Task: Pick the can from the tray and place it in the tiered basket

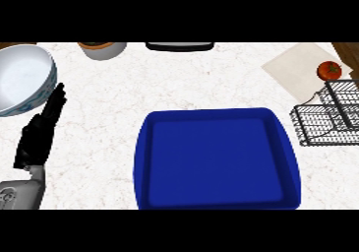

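Blue tray [215, 204] on counter [174, 83], can not visible, black tiered basket [331, 120] at right beside tomato [328, 70] on cloth [298, 64], bowl [18, 78] at left, left robot hand [40, 130] fingers straight, holding nothing, beside bowl.

Showing no readable text, label, brand, number or sign anywhere in the head view.
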Robot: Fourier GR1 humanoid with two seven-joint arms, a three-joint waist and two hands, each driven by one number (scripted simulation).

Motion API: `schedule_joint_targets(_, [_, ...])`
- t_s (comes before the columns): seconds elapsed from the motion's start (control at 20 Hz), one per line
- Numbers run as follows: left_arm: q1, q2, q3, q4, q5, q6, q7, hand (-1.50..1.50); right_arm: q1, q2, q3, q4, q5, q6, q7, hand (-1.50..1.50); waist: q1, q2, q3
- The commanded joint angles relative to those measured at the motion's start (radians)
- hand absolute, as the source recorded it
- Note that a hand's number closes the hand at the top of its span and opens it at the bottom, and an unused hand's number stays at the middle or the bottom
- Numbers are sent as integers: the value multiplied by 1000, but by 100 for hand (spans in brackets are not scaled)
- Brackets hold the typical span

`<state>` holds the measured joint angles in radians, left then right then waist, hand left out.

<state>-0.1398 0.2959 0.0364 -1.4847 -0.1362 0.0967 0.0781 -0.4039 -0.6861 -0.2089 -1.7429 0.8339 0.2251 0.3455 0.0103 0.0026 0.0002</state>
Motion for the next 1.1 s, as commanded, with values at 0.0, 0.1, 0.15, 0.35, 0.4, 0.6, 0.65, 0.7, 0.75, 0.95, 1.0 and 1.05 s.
schedule_joint_targets(0.0, [6,3,21,39,-8,-17,-41,0,-59,-53,-52,160,-6,-14,-125,150,-4,-1,0])
schedule_joint_targets(0.1, [-84,-39,6,79,-34,25,13,0,-6,-26,-31,169,1,-48,-188,150,-11,-1,0])
schedule_joint_targets(0.15, [20,-33,-15,-23,-35,11,11,0,-9,-77,-92,244,-43,-38,-262,150,-5,-2,0])
schedule_joint_targets(0.35, [-14,-38,15,47,-24,4,-31,0,-52,-90,-100,351,-93,13,-345,150,-5,-1,0])
schedule_joint_targets(0.4, [-1,-16,19,-12,-24,-10,17,0,-28,-24,-78,391,-57,-77,-352,150,0,-1,0])
schedule_joint_targets(0.6, [-8,-50,-7,-35,-54,10,45,0,-83,-48,-85,525,-71,-46,-419,150,-1,0,0])
schedule_joint_targets(0.65, [-10,-22,18,5,-42,-17,10,0,-31,-66,-111,499,-113,6,-445,150,-7,-1,0])
schedule_joint_targets(0.7, [-7,-32,22,11,-38,-10,-13,0,-36,-30,-83,503,-110,15,-422,150,-6,-1,0])
schedule_joint_targets(0.75, [36,-11,32,1,-18,-35,-45,0,-69,-3,-116,549,-152,58,-335,150,3,0,0])
schedule_joint_targets(0.95, [48,-33,28,-24,-34,-20,-27,0,-33,24,-118,604,-141,29,-347,-150,-3,-2,0])
schedule_joint_targets(1.0, [11,-31,41,34,-14,-45,-62,0,-98,-35,-159,692,-182,64,-412,-150,-3,0,0])
schedule_joint_targets(1.05, [-52,-43,16,-8,-55,-9,66,0,-57,16,-161,650,-186,19,-404,-150,-8,-2,0])
